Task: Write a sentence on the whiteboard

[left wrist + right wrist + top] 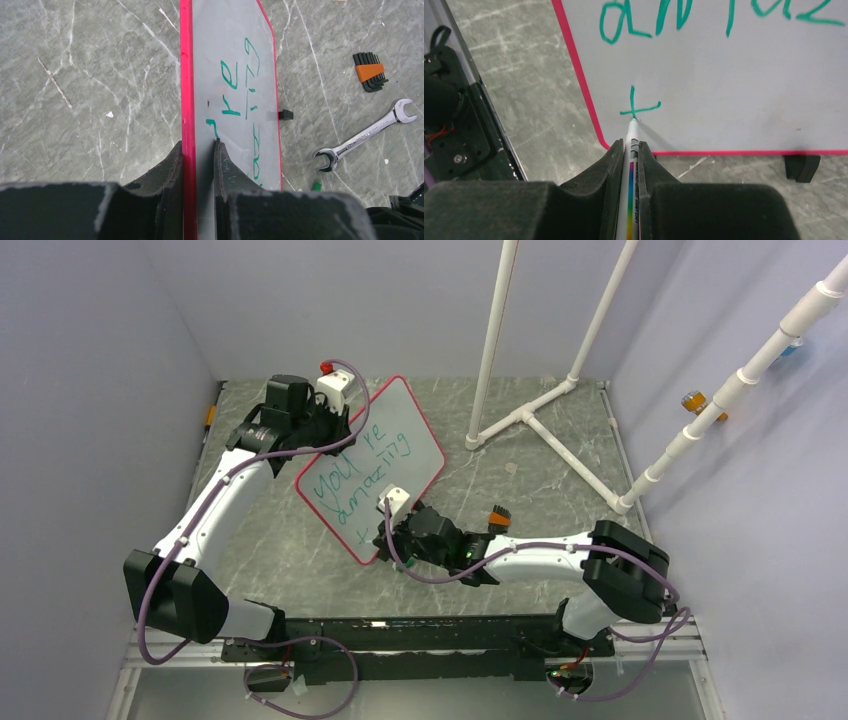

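The whiteboard [375,465], white with a thin red frame, stands tilted on the table. My left gripper [199,145] is shut on its red upper edge [186,100]. The sentence [360,475] is green handwriting reading "you're amazing", with a small cross-shaped "t" [636,106] started on a third line near the board's lower corner. My right gripper [631,146] is shut on a white marker [630,170] with a rainbow stripe. The marker's green tip touches the board at the foot of the "t".
A spanner [364,135] and an orange-banded hex key set [370,72] lie on the marbled table to the right of the board. A black edge clip [801,166] sits on the frame. A white pipe frame [545,400] stands at the back right.
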Controlling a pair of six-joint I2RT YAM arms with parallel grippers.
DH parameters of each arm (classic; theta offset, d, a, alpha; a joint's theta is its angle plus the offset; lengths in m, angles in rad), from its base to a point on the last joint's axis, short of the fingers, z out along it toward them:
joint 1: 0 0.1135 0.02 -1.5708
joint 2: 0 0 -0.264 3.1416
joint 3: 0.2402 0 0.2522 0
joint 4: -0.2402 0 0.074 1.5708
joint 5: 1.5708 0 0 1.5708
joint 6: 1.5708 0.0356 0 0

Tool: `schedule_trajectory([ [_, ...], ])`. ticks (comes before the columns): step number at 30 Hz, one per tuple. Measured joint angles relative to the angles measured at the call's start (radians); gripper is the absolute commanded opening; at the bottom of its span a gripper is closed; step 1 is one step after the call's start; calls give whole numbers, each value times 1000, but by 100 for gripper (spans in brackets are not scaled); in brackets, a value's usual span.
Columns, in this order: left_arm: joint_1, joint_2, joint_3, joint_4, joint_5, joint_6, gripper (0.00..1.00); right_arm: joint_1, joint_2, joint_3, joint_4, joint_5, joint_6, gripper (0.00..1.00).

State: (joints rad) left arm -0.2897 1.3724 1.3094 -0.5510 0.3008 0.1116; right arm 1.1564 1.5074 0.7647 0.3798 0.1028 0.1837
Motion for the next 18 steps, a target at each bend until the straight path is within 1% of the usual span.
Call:
schedule_trajectory([
  [6,0,0,0,0,0,0,0,0,0,-40,-3,-1,11,0],
  [18,0,0,0,0,0,0,0,0,5,-41,-8,37,11,0],
])
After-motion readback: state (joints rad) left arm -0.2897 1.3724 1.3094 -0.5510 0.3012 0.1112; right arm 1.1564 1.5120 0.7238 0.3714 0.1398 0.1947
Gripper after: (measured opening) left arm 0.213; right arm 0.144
